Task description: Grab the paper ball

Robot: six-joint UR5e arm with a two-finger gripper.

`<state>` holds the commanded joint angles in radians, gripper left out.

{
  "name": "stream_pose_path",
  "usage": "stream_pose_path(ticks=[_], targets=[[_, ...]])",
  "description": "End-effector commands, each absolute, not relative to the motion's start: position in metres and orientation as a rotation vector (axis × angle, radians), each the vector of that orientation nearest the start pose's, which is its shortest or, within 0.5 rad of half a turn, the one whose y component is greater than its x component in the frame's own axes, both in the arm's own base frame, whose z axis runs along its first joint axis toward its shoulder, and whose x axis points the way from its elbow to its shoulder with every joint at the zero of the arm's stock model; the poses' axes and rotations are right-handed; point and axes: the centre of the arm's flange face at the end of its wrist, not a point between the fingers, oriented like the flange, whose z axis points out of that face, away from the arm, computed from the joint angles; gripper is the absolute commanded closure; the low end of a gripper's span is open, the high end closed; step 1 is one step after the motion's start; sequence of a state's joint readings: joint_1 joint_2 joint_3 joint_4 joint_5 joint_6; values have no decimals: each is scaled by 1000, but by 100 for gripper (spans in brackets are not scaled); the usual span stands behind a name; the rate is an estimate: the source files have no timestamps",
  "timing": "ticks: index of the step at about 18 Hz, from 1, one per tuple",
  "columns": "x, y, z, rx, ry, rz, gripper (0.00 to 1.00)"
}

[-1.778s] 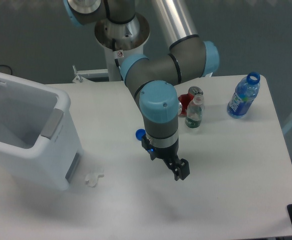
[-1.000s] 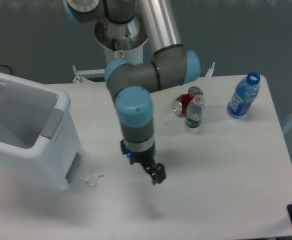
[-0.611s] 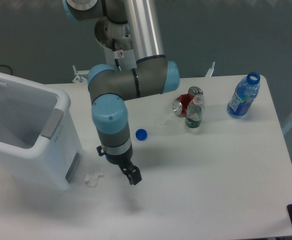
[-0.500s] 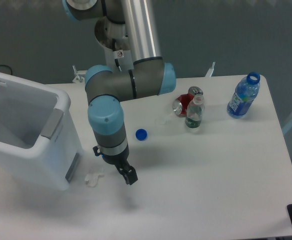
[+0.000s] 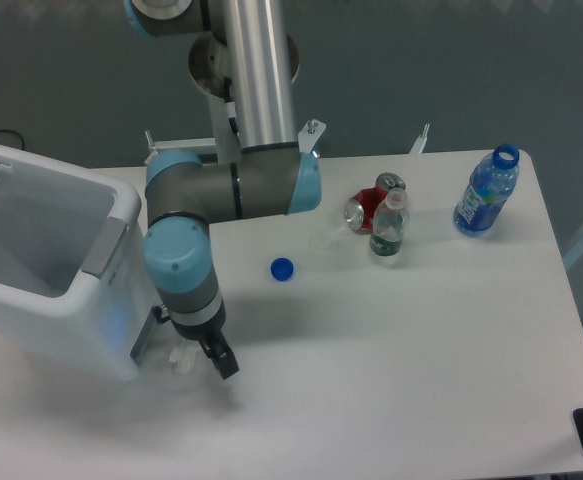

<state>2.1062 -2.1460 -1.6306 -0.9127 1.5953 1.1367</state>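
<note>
**Arm low at front left, by the paper ball**

- Table [image 5: 441, 340]: white top, seen from above and in front.
- Arm [image 5: 221, 185]: grey links with light blue joint caps, reaching down from the base at top centre and bending toward the front left of the table.
- Gripper [image 5: 221, 362]: black, pointing down and slightly right, low over the table just right of the bin. Only one dark mass shows at the tip; cannot tell whether the fingers are apart or together. Nothing is seen held.
- Paper ball [image 5: 182, 357]: small white crumpled lump on the table, faint against the white top, just left of the gripper tip and just beside the bin's lower right corner. Whether the gripper touches it cannot be told.
- Bin [image 5: 61, 285]: white, open at the top, at the left edge of the table.
- Blue cap [image 5: 282, 268]: flat on the table, near the middle, well apart from the gripper.
- Clear cap [image 5: 320, 242]: faint round shape, up and right of the blue cap.
- Can [image 5: 361, 210]: red and silver, on its side, toward the back right.
- Small bottle [image 5: 389, 228]: clear greenish, upright, white cap on, just beside the can.
- Blue bottle [image 5: 487, 193]: upright, blue cap on, near the table's back right corner.
</note>
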Motion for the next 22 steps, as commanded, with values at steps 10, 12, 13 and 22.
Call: stream_pose_path(ticks=[10, 12, 13, 22], targets=[[-207, 630, 190, -2993, 958, 54, 19], [-207, 631, 189, -2995, 954, 53, 24], [-207, 631, 188, -2997, 952, 51, 30], [-215, 635, 196, -2995, 920, 73, 95]])
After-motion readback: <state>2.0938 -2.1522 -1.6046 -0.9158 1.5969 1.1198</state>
